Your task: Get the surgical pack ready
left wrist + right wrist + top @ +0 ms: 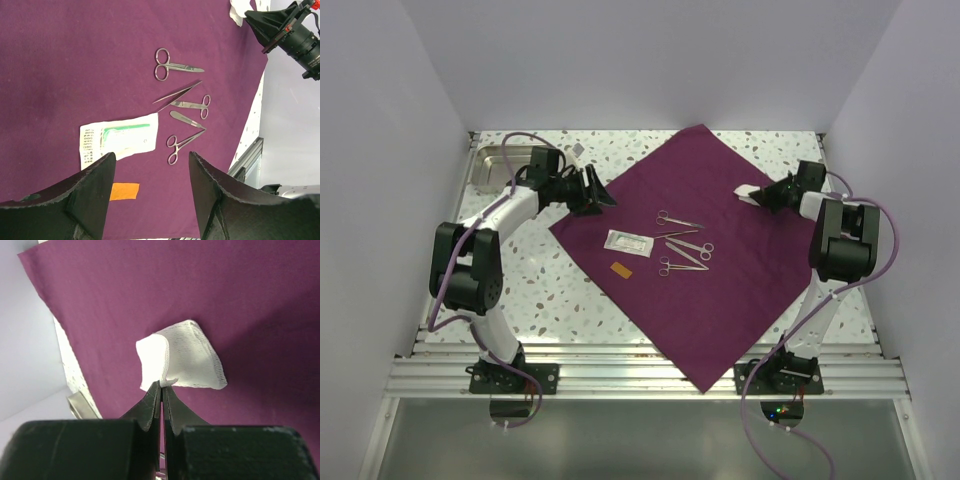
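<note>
Edge of surgical pack point(240, 300) close left of your right pincer point(162, 386), open cloth ahead and right, jaws pressed together pinching white gauze point(187, 360), your left pincer point(150, 160) spread above the pack, scissors point(172, 67) ahead.

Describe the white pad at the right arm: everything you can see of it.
The white pad is a folded piece of woven, gauze-like fabric with a stitched hem, one flap curling over. The right gripper has its jaws shut on its near edge. It sits over the purple cloth, near its far right edge; whether it touches the cloth is unclear.
</note>
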`<action>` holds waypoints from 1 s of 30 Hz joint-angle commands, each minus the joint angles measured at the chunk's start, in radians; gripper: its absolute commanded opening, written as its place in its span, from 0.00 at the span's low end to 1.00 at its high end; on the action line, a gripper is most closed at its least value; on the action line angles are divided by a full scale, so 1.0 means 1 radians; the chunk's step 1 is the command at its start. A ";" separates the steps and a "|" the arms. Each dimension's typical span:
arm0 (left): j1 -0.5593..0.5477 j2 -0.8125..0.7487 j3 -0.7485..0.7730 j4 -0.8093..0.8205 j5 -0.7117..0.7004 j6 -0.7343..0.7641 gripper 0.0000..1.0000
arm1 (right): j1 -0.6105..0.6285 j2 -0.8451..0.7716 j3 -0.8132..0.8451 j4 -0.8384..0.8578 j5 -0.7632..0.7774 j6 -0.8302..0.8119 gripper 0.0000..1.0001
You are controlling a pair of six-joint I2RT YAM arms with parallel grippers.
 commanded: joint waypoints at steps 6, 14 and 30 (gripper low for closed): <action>-0.002 -0.003 -0.010 0.035 0.027 0.001 0.64 | -0.004 -0.008 -0.002 -0.066 0.077 -0.049 0.00; -0.002 0.013 0.004 0.037 0.037 0.004 0.64 | -0.005 -0.008 0.009 -0.090 0.099 -0.068 0.00; -0.002 0.023 0.008 0.034 0.050 0.012 0.64 | -0.017 -0.062 -0.008 -0.159 0.106 -0.175 0.31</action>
